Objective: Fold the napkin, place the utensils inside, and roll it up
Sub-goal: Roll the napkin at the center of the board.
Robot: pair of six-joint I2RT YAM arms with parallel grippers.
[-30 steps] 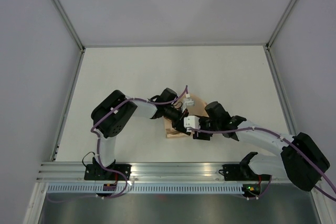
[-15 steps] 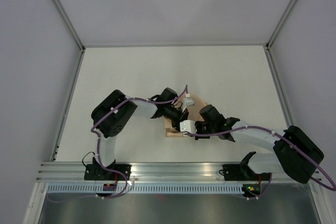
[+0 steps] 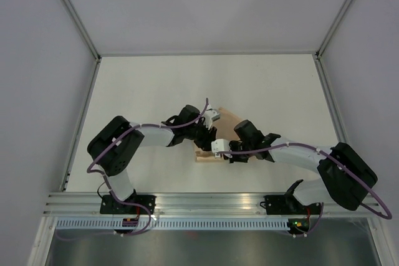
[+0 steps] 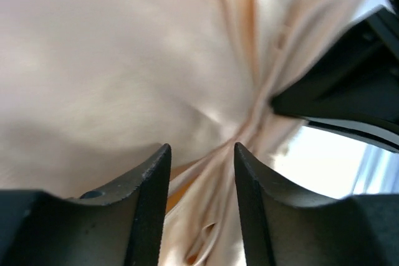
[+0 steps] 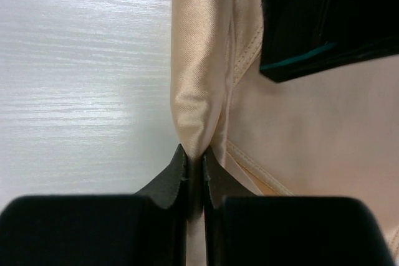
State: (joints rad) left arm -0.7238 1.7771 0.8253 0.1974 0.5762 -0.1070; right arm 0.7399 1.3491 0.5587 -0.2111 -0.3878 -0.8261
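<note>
The peach napkin (image 3: pixel 227 120) lies bunched at the table's middle, mostly covered by both grippers. My left gripper (image 3: pixel 209 131) is open above it. In the left wrist view its jaws (image 4: pixel 201 149) stand apart over a twisted ridge of napkin (image 4: pixel 124 60) without squeezing it. My right gripper (image 3: pixel 219 149) sits at the napkin's near-left edge. In the right wrist view it (image 5: pixel 194 154) is shut on a raised fold of the napkin (image 5: pixel 196 91). The two grippers are almost touching. The utensils are hidden.
The white table (image 3: pixel 156 85) is fenced by grey walls with metal posts at the left, the back and the right. An aluminium rail (image 3: pixel 206 200) runs along the near edge between the arm bases.
My right gripper stayed at the napkin's edge and shut on a fold. My left gripper opened, letting go of the cloth, and its arm swung to the left.
</note>
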